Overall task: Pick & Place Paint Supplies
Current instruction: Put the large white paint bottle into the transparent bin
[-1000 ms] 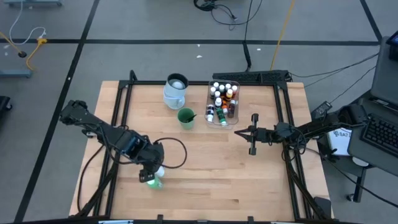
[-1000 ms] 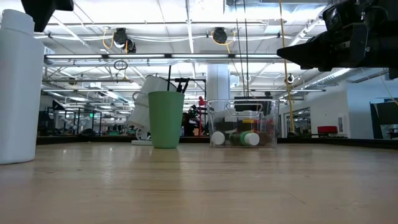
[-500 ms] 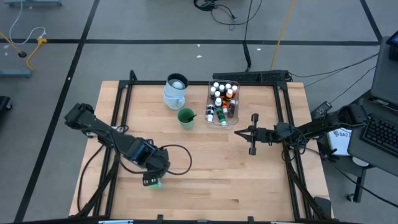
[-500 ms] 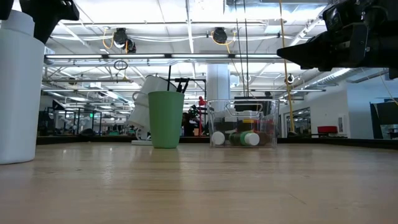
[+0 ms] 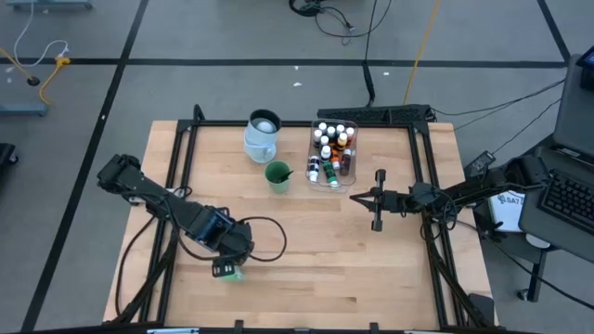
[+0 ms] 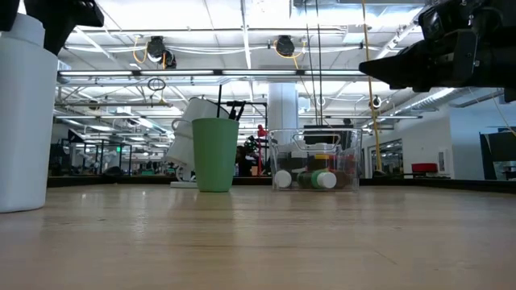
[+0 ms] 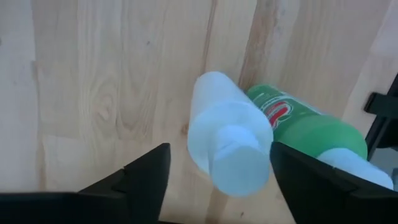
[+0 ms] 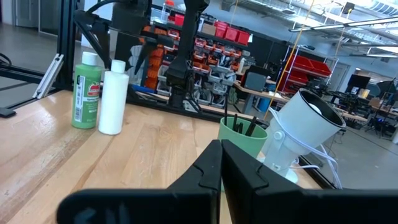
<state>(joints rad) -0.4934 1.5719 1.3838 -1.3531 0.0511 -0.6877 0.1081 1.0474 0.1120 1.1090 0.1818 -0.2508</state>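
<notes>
Left gripper: my left gripper (image 7: 214,180) is hanging directly over the white bottle (image 7: 227,143) near the front left of the surface (image 5: 306,232), its fingers (image 7: 143,171) spread wide on either side of the cap and not touching it. Since a second ago I am seeing the arm come down a little above the bottles; over the last half second it is barely shifting.

White bottle: it is standing upright, touching or just beside the green bottle (image 7: 298,124), both unmoved from the earlier frames.

Right gripper: my right gripper (image 5: 379,200) is waiting above the right half of the surface with its fingers pressed together, holding nothing, in the same place as a second ago.

Green cup: the cup (image 5: 277,175) is sitting mid-surface with dark brush handles (image 8: 242,126) poking out of it, unchanged.

Clear tub: the tub (image 5: 331,155) is standing behind the cup, just to its right, with the small paint bottles (image 5: 324,136) lying and standing inside, as before.

Pale jug: the jug (image 5: 262,135) is standing at the far side, left of the tub, not moved.
</notes>
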